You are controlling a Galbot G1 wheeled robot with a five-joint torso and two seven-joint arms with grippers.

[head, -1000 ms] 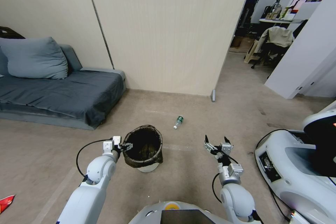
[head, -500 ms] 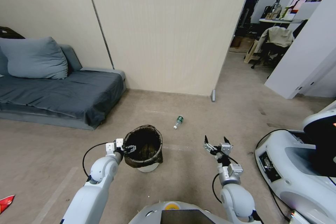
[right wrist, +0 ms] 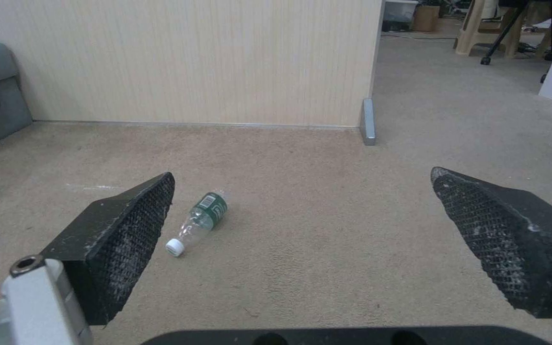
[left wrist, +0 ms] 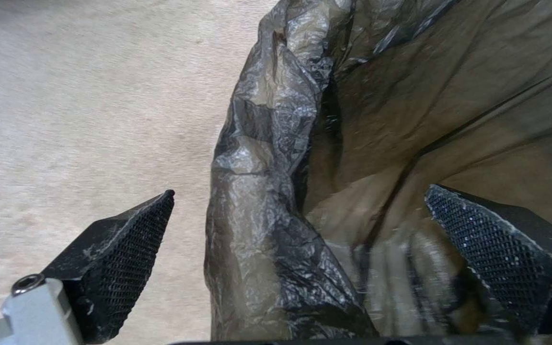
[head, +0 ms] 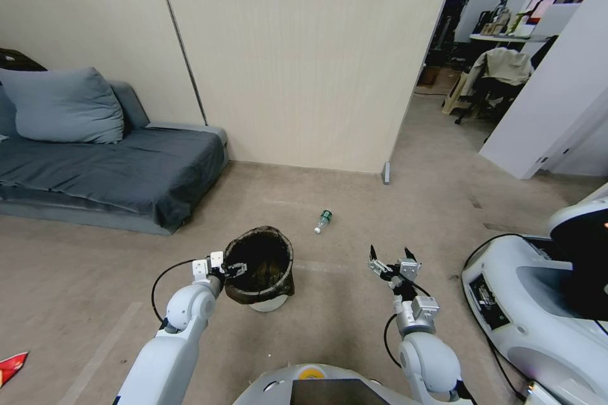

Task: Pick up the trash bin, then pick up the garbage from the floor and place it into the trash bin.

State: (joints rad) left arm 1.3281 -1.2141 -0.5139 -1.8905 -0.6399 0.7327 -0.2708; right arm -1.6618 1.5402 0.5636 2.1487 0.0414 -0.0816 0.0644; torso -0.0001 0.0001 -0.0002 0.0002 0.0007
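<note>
- Brown-black bag film is lying between the spread fingers of the left gripper (left wrist: 298,268): in the left wrist view one finger (left wrist: 120,258) is standing outside the bin (head: 261,266) over the floor, the other is reaching inside, and the folded rim is sitting in the gap, not yet pinched.
- Judging by this, the first step, picking up the bin, is under way; the grasp is lined up but not made.
- Next, the jaws are going to need to shut on the rim; thin film over hard plastic may slip, so a firm, deep bite before lifting looks wise.
- Idling, the right gripper (head: 392,261) is hovering open and empty off to the bin's side, well apart from it.
- Ahead of that gripper, a bottle (right wrist: 201,222) is lying on its side on the carpet, with nothing touching it.
- At the head view's lower left edge, well behind the left gripper, a red wrapper (head: 11,367) is lying on the floor.
- Counting: one bin, one bottle, one wrapper, two grippers.
</note>
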